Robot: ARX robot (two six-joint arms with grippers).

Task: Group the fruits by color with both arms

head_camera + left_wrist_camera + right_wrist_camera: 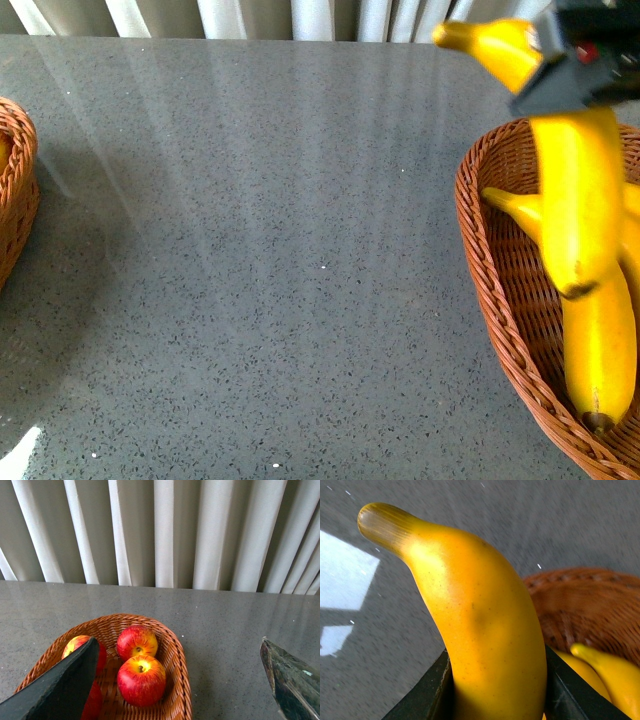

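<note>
Right end effector [560, 75] pinching a banana [572, 190], long axis near-vertical, lower tip over the basket [500, 290].

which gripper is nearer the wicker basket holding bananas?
Right. The right gripper hangs directly above the brown wicker basket of bananas, clamping a yellow banana. The left gripper faces the wicker basket of red apples, across the table.

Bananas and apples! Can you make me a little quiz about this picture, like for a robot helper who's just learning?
1. True or false: the right gripper holds a banana above the right basket.
2. How many apples show in the left basket: A two, B four, C five?
3. What is the left gripper holding?

Key: 1 true; 2 B; 3 nothing, it is open.
</note>
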